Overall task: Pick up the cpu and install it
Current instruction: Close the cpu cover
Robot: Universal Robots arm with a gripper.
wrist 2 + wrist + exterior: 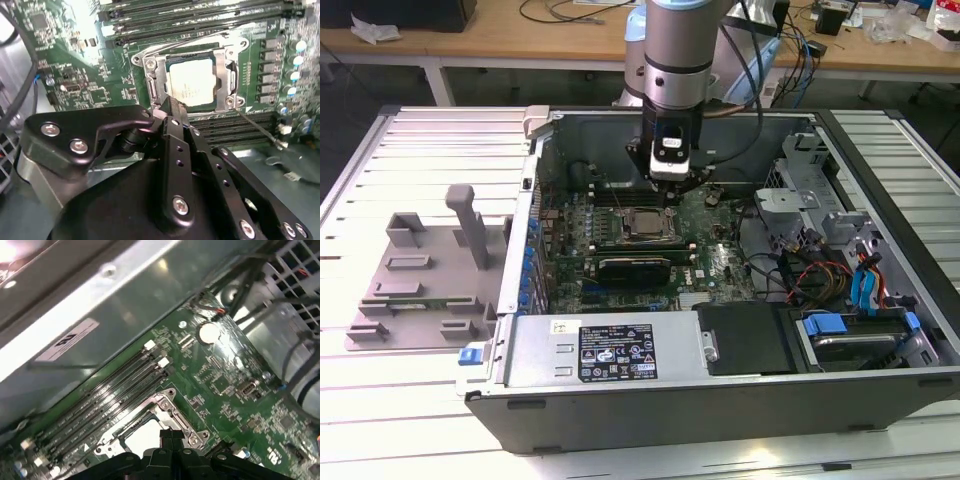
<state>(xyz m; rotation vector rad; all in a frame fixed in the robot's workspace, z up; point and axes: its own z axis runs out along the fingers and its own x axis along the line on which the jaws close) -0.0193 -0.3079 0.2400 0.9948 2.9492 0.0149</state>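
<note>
The two black fingers [166, 435] of the gripper [168, 104] are pressed together and hold nothing. Their tip hangs over one corner of the metal socket frame [159, 75]; I cannot tell if it touches. The cpu [192, 82] lies flat inside that frame, just beside the tip, with its shiny top up. Long memory slots [235, 127] run close along both sides of the frame. The green board [80, 85] spreads out around them. The computer case [535, 170] is open on top, and its wall [125, 305] stands near the slots. Cables [800, 270] lie toward the exterior view's right.
</note>
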